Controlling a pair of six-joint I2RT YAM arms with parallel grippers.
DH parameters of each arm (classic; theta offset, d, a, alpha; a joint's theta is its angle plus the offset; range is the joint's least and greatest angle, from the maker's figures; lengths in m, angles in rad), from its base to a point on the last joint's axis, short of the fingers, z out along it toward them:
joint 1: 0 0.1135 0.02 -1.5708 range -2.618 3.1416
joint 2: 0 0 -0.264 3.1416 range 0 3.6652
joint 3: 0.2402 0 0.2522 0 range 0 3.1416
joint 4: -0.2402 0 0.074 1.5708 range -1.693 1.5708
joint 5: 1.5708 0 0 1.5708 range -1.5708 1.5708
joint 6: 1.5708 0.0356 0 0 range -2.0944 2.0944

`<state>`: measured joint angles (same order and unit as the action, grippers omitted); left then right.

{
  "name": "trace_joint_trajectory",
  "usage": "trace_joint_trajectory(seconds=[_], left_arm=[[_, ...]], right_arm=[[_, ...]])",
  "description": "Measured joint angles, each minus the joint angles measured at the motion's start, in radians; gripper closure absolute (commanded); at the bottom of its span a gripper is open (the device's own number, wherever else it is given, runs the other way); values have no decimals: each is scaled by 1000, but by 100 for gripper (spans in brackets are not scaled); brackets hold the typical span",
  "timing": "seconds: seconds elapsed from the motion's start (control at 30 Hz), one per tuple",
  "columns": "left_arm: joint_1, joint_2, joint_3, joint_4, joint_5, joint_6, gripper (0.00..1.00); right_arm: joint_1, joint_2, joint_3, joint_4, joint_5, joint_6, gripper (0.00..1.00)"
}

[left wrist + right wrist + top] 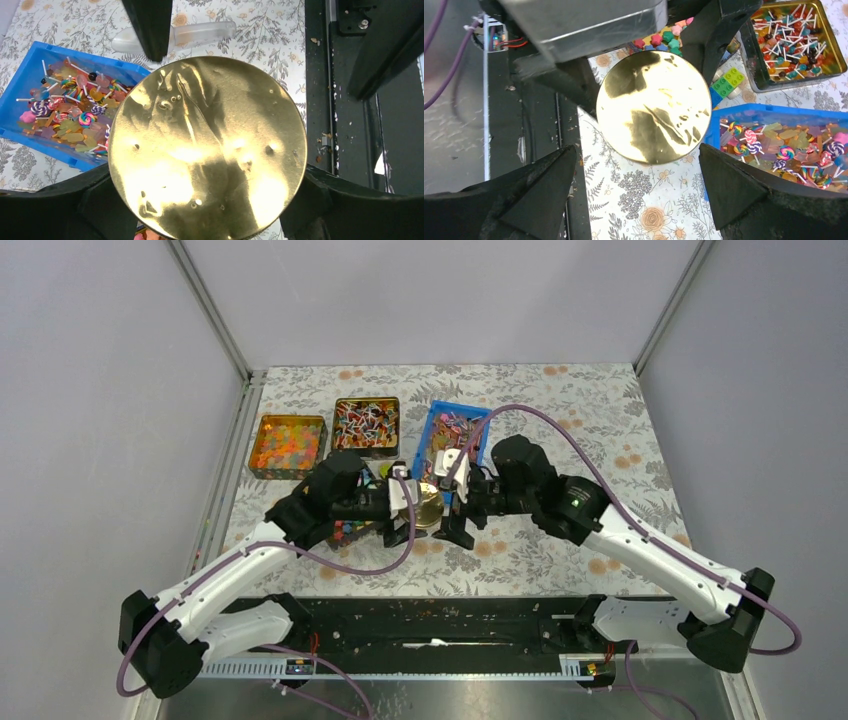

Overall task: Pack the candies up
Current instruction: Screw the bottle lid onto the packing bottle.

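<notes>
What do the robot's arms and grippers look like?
The left arm and right arm match: white links, black joints and bases, a purple cable looping along each. The jaws are black, tapered wedges. A green light glows on the right forearm.

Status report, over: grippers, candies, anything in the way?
Left gripper shut on gold disc. Right gripper open, empty, close to disc. Candies loose in blue bin. Disc hides one bin corner.
</notes>
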<state>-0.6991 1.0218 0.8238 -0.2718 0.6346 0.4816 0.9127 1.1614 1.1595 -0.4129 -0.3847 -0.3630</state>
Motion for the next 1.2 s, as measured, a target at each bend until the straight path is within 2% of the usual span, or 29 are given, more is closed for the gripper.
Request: trace_joint_trajectory(seconds=[0.2, 0.43, 0.63, 1.03, 1.2], left_arm=[[23, -8, 0, -48, 72, 73, 43], [29, -3, 2, -109, 239, 130, 43], [29, 11, 28, -143, 325, 148, 43], [29, 22, 47, -151, 374, 148, 43], [29, 24, 48, -151, 380, 148, 44]], right_arm=[[-51, -33, 11, -57, -138, -63, 1], [-69, 7, 102, -158, -296, -165, 1], [-71, 58, 146, -182, -392, -206, 1], [-71, 114, 146, -194, -417, -254, 5], [-71, 114, 125, -145, -418, -239, 9]])
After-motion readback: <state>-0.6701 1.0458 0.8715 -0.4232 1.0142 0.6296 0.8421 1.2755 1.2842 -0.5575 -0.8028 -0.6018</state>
